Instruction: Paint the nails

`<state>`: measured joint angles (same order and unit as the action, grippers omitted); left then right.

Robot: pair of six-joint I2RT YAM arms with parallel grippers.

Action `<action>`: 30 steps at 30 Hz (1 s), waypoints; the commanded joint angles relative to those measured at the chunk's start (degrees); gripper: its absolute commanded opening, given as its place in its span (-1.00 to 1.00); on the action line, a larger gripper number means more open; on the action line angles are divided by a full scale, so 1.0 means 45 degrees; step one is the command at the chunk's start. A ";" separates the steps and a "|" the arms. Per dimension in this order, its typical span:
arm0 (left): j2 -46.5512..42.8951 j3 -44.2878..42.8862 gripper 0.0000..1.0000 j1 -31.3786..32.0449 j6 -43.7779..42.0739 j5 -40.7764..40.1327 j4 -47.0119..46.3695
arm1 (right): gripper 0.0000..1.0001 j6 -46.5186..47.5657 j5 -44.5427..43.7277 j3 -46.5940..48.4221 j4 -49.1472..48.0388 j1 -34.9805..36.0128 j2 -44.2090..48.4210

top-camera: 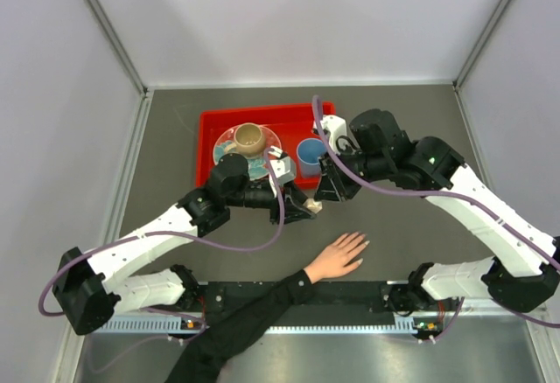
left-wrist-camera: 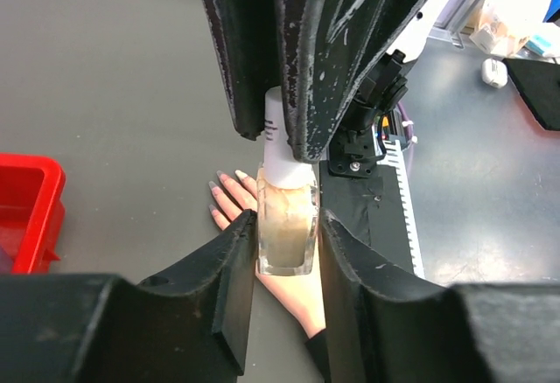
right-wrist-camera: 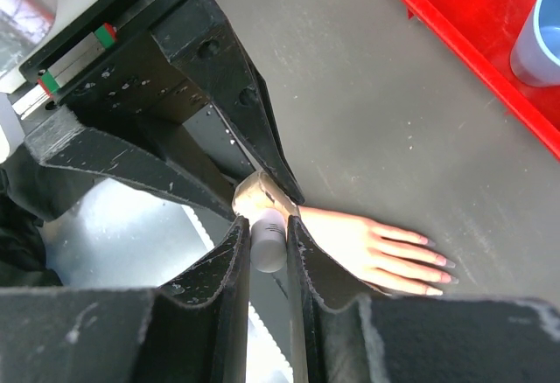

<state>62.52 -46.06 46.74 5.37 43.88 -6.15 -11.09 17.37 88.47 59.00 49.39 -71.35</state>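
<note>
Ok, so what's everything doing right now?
polish bottle: held between the left gripper's fingers.
white cap: on the bottle, pinched by the right gripper.
hand: flat on the table, fingers spread.
nails: pale, no paint I can see.
blue cup: upright in the red tray.
brown cup: upright on a plate.

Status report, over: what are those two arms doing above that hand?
Left fingers clamp clear glass bottle of beige polish; right fingers pinch its white cap. Pale nails on flat hand below. Nothing blocking.
</note>
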 commanded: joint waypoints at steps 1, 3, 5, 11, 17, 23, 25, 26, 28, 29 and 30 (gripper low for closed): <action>0.0091 -0.0467 -0.27 0.0101 -0.0021 0.0191 -0.0351 | -1.00 0.0122 -0.0421 0.0692 -0.0104 0.0178 -0.0023; 0.0110 -0.0389 -0.25 0.0101 0.0096 0.0152 -0.0565 | -1.00 0.0102 -0.0421 0.0712 -0.0124 0.0295 -0.0081; 0.0110 -0.0428 -0.23 0.0121 0.0174 0.0171 -0.0663 | -1.00 0.0063 -0.0480 0.0692 -0.0143 0.0353 -0.0140; 0.0090 -0.0447 -0.19 0.0160 0.0214 0.0152 -0.0723 | -1.00 -0.0074 -0.0519 0.0673 -0.0299 0.0451 -0.0218; 0.0130 -0.0447 -0.37 0.0179 0.0155 0.0250 -0.0605 | -1.00 -0.0191 -0.0558 0.0751 -0.0338 0.0451 -0.0218; -0.0143 -0.0487 -0.98 0.0180 0.0291 -0.1442 -0.0468 | -0.43 -0.0523 -0.1239 0.0829 -0.0280 0.0451 -0.0160; -0.0628 -0.0021 -1.00 0.0180 0.0778 -0.2285 -0.0935 | 0.32 -0.0951 -0.2503 0.0771 -0.0182 0.0451 0.0152; -0.0825 0.0214 -1.00 0.0218 0.0954 -0.2754 -0.1595 | 0.49 -0.1146 -0.2917 0.0732 -0.0182 0.0432 0.0269; -0.1410 0.0935 -1.00 0.0355 0.1170 -0.4276 -0.2185 | 0.80 -0.2159 -0.4279 0.0654 -0.0143 0.0432 0.0543; -0.1549 0.1113 -1.00 0.0433 0.1113 -0.4804 -0.2439 | 0.84 -0.2628 -0.4675 0.0653 -0.0162 0.0432 0.0582; -0.1666 0.1231 -1.00 0.0588 0.0822 -0.6066 -0.2635 | 0.86 -0.3561 -0.4950 0.0789 -0.0163 0.0432 0.0563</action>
<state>59.57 -43.38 47.90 8.58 31.90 -9.23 -17.02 5.58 89.06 59.53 50.89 -71.55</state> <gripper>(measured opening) 0.317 0.902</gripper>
